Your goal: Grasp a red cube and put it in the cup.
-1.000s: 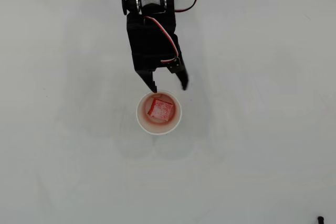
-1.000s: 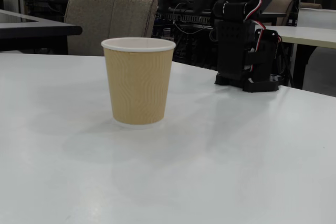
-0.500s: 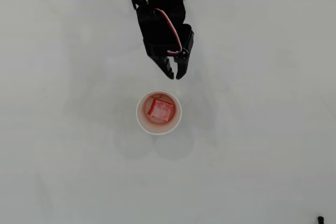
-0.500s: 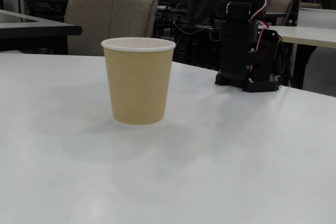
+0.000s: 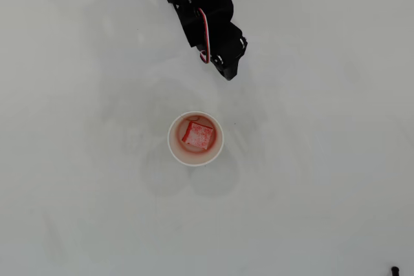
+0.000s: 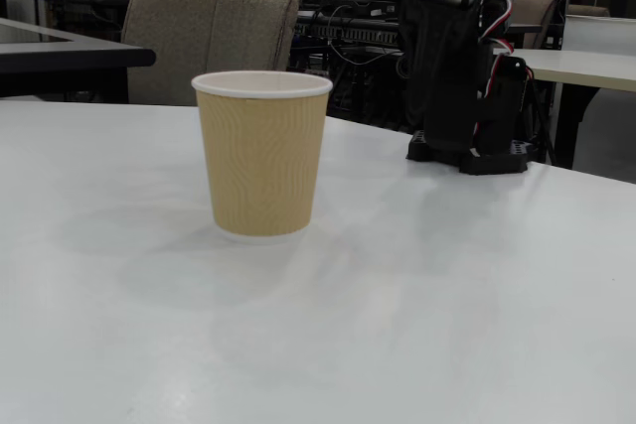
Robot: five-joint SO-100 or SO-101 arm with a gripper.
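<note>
The cup stands upright in the middle of the white table; in the overhead view it is a white ring. The red cube, with whitish scuffed faces, lies inside it on the bottom. In the fixed view the cup has a ribbed tan wall and a white rim, and the cube is hidden inside it. My gripper is folded back near the arm's base, well apart from the cup, with its jaws together and nothing in them.
The black arm with red and white wires stands at the table's far edge. A chair and other desks stand behind the table. A small dark object sits at the table's corner.
</note>
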